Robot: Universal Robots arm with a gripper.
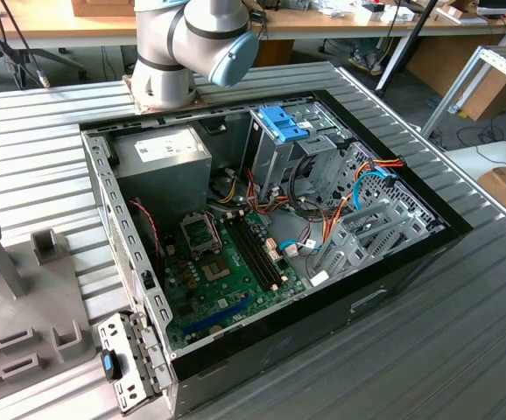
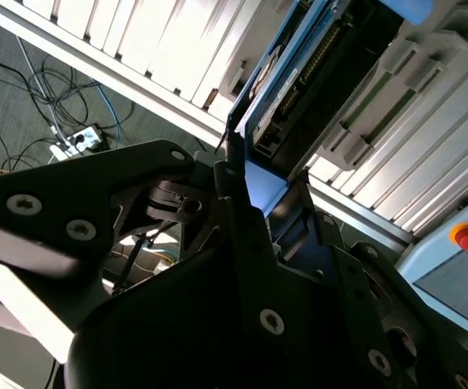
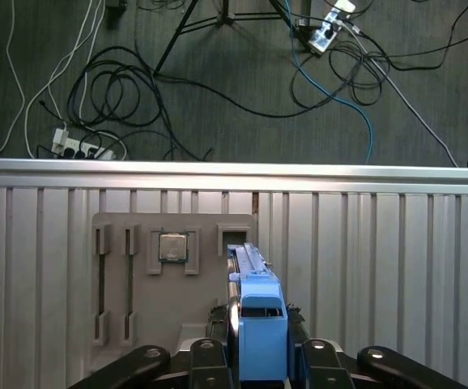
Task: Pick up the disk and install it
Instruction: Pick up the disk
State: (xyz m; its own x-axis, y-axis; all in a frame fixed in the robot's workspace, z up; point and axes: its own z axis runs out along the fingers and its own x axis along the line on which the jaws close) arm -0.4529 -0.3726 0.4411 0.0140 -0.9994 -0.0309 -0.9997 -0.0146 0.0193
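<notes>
Black linkage of the gripper (image 2: 266, 203) sits closest in the second wrist view. Its fingers (image 2: 242, 235) are pressed against the blue rails of the disk (image 2: 287, 97), which stands on edge between them and reaches out past the fingertips. Beyond the disk runs the ribbed metal table (image 2: 137, 40), then floor with loose cables (image 2: 48, 105). A red button (image 2: 466, 237) on a pale box lies off to one side of the gripper.

In the first wrist view the gripper (image 3: 256, 316) clamps the disk (image 3: 260, 348) edge-on, with a blue rail facing the camera. Just beyond the fingertips a grey fixture plate (image 3: 137, 324) lies on the table, and a square chip (image 3: 173, 247) sits in a pocket beside the disk's far end.

In the exterior view the arm's base (image 1: 161, 79) stands behind an open computer case (image 1: 367, 302). The case holds a green motherboard (image 1: 227, 262), a grey power-supply box (image 1: 161, 157) and a metal cage (image 1: 275, 166) topped by a blue latch (image 1: 281, 122). The fixture plate (image 1: 25, 306) lies at the exterior view's left.
</notes>
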